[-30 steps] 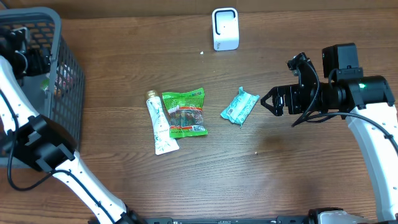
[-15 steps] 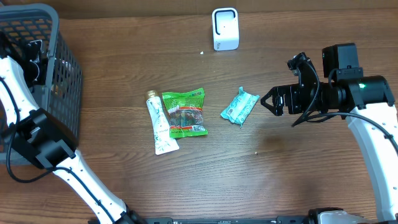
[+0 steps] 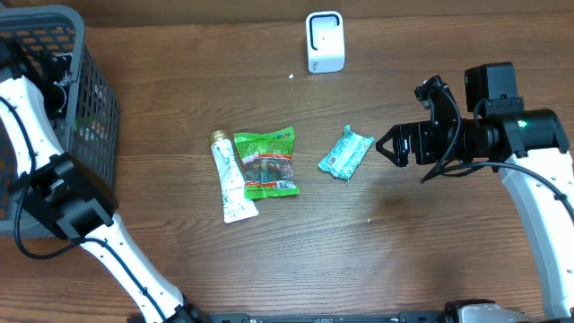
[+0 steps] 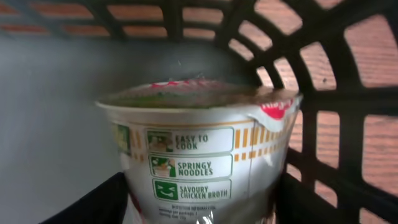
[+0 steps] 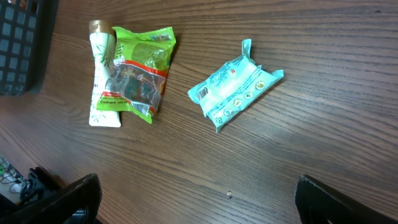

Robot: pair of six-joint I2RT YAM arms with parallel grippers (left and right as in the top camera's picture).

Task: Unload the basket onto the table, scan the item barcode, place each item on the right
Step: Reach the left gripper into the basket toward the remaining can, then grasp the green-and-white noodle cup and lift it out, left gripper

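Risk: noodle cup [image 4: 199, 155] is tapered and glossy, so an off-centre squeeze cld pop it out or crush it. Basket [image 3: 99, 108] mesh is close behind, so the lift may snag. Cup sits in the basket between left gripper [image 4: 199, 208] fingers [image 4: 87, 202], one each side of its lower half. Can't tell if they're touching yet. Right gripper [image 3: 387, 146] spread wide, empty, near teal packet [image 3: 346, 152].

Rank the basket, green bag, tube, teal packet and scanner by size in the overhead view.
1. basket
2. green bag
3. tube, teal packet and scanner: too alike to rank. The tube is longest but narrow, and the bag partly covers it.
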